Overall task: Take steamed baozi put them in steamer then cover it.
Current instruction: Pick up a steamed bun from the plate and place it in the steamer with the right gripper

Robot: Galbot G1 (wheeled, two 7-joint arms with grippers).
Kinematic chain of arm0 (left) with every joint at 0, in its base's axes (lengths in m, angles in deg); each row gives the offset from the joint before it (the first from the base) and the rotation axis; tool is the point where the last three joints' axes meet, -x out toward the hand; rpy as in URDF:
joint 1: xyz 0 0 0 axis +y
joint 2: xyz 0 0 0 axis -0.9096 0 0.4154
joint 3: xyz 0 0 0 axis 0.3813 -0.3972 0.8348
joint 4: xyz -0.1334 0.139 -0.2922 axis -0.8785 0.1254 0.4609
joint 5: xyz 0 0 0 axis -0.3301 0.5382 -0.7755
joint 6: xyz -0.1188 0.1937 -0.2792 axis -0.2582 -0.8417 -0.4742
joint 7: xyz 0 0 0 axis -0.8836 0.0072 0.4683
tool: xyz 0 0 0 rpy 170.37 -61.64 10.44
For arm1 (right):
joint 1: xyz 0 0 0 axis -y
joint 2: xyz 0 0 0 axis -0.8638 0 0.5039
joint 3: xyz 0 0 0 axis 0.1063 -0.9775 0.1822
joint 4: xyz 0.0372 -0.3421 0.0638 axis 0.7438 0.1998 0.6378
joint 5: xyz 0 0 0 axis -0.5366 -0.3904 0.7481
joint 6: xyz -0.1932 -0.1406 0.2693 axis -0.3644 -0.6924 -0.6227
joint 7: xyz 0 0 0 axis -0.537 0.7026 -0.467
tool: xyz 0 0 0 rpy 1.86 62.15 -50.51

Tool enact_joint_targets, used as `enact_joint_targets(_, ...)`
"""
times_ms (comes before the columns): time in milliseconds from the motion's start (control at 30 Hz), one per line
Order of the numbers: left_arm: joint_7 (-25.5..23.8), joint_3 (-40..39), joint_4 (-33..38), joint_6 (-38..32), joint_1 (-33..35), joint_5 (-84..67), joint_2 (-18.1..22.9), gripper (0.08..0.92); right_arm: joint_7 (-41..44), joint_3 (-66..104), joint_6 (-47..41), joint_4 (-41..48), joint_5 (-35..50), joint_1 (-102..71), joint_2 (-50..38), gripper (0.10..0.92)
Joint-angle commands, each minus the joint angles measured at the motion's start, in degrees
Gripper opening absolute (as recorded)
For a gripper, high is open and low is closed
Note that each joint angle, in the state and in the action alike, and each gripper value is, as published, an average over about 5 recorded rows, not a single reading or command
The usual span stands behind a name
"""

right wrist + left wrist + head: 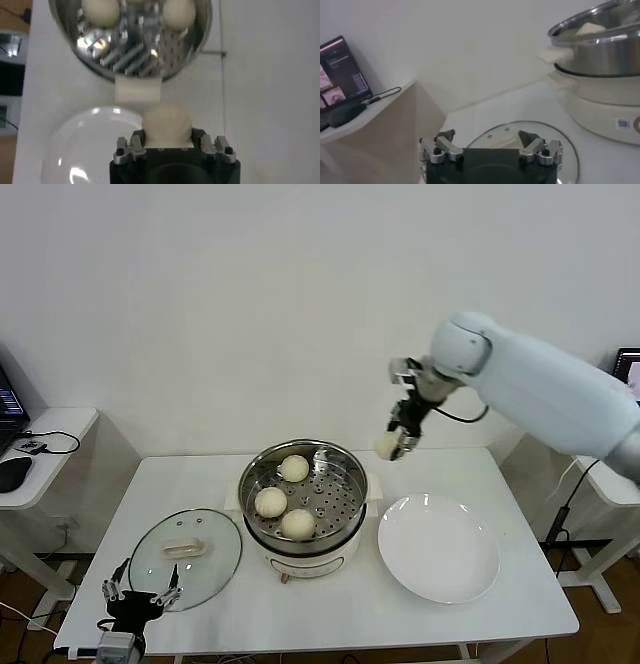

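- Head view: the steamer (pixel 303 504) sits at the centre of the white worktop (pixel 520 604), with three steamed baozi (pixel 271 502) on its perforated tray.
- The cover (pixel 186 557) lies flat at lower left of the frame, beside the steamer; a white plate (pixel 439 546) lies at lower right.
- The right end effector (pixel 398 446) hangs in the upper right of centre, above the worktop's far edge, clamped on a fourth baozi (pixel 387 446).
- The left end effector (pixel 140 594) sits at the bottom left, fingers spread wide, at the cover's near rim.
- Left wrist view: the left end effector's fingers (pixel 442 148) stand wide apart over the cover (pixel 570 150); the steamer (pixel 600 60) fills the upper right. A small square code label (pixel 622 123) shows on its base, unreadable. A lit screen (pixel 340 72) at left carries text too small to read.
- Right wrist view: the held baozi (pixel 167 125) sits between the right end effector's (pixel 170 145) fingers; the steamer (pixel 135 50) lies at the top of the frame, the plate (pixel 75 145) at lower left.
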Motion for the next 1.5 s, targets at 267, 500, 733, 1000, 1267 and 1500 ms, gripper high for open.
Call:
enact_joint_targets(267, 0.70, 0.15, 2.22, -0.20, 0.72, -0.95, 0.17, 0.823, -1.23, -6.18, -3.24, 2.69, 3.51, 0.88, 14.62, 0.568)
enact_joint_targets(500, 0.82, -0.08, 1.77, -0.37, 0.74, -1.11, 0.28, 0.823, -2.00, -7.68, -2.98, 5.00, 0.68, -3.47, 16.13, 0.568)
enact_joint_targets(733, 0.86, 0.04, 1.21, -0.46, 0.57, -1.40, 0.27, 0.823, -2.42, -7.15, -2.52, 7.60, -2.40, -7.18, 16.94, 0.568)
enact_joint_targets(1000, 0.95, -0.08, -0.22, -0.64, 0.19, -1.38, 0.05, 0.823, -3.18, -5.64, -1.90, 10.03, -5.17, -9.92, 16.52, 0.568)
enact_joint_targets(1267, 0.81, -0.27, -0.68, -0.58, -0.14, -1.38, 0.08, 0.823, -3.77, -3.42, -1.32, 12.49, -6.00, -11.01, 17.01, 0.568)
enact_joint_targets(1500, 0.78, -0.29, -1.39, -0.56, -0.56, -1.40, 0.20, 0.823, -4.53, -2.77, -2.14, 11.15, -5.16, -10.67, 15.86, 0.609)
